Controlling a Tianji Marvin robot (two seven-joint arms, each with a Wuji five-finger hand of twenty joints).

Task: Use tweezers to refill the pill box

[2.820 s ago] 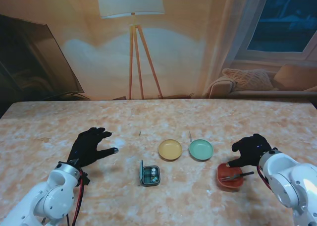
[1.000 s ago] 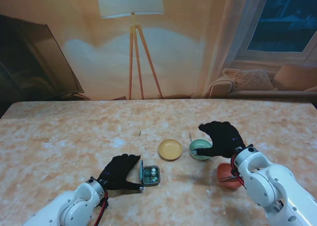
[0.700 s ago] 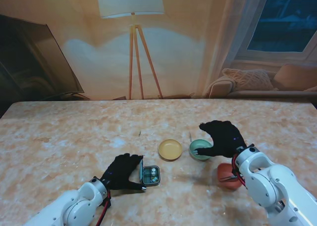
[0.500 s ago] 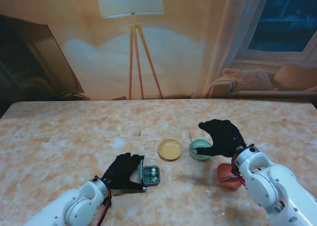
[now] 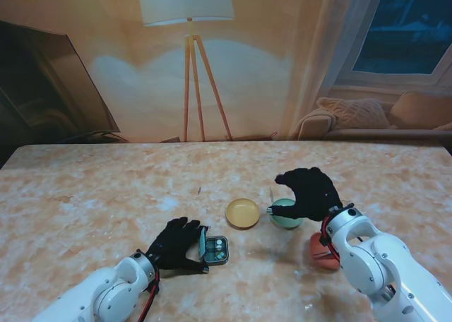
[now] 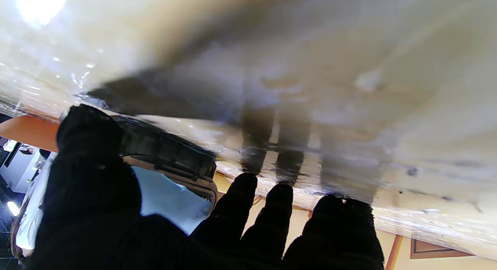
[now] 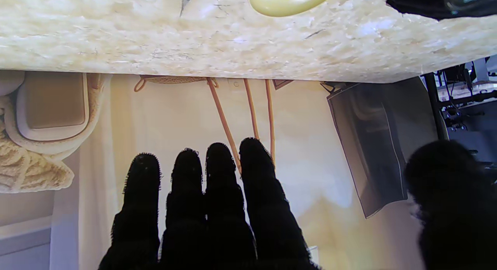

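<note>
A small open pill box (image 5: 215, 250) sits on a marble table (image 5: 85, 188), with the left hand (image 5: 178, 242) cupped against its left side, fingers touching the raised lid. Beyond the pill box sit a yellow dish (image 5: 242, 212) and a green dish (image 5: 286, 215). The right hand (image 5: 308, 192) hovers over the green dish, fingers straight, thumb apart, grasping nothing; a red dish (image 5: 319, 251) lies partly hidden under its wrist.

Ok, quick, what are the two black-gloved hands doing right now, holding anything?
Left hand: thumb against the small dark pill box; open, holding nothing.
Right hand: open, holding nothing, over the green dish.
</note>
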